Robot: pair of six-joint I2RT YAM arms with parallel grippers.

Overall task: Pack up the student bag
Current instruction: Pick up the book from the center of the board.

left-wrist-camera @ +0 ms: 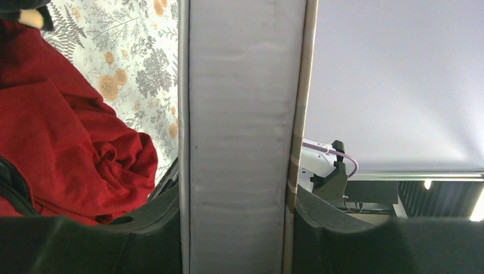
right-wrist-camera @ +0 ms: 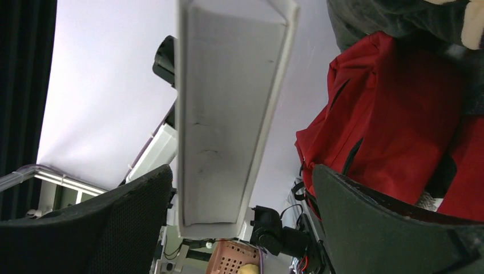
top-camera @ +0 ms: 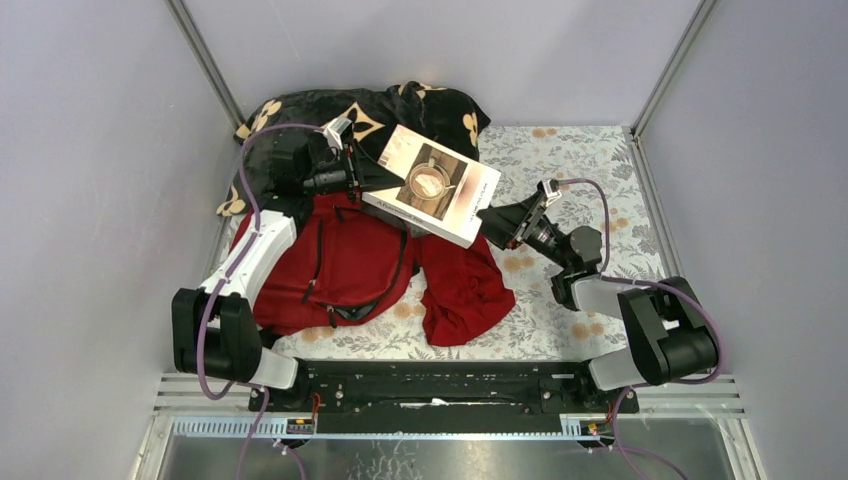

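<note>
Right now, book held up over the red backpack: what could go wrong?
1. The white book with the coffee-cup cover is clamped at one end by the left gripper alone; the right gripper stands open around the other end, so it may sag or slip.
2. No open mouth shows on the large red fabric backpack below; the book could land on top.
</note>
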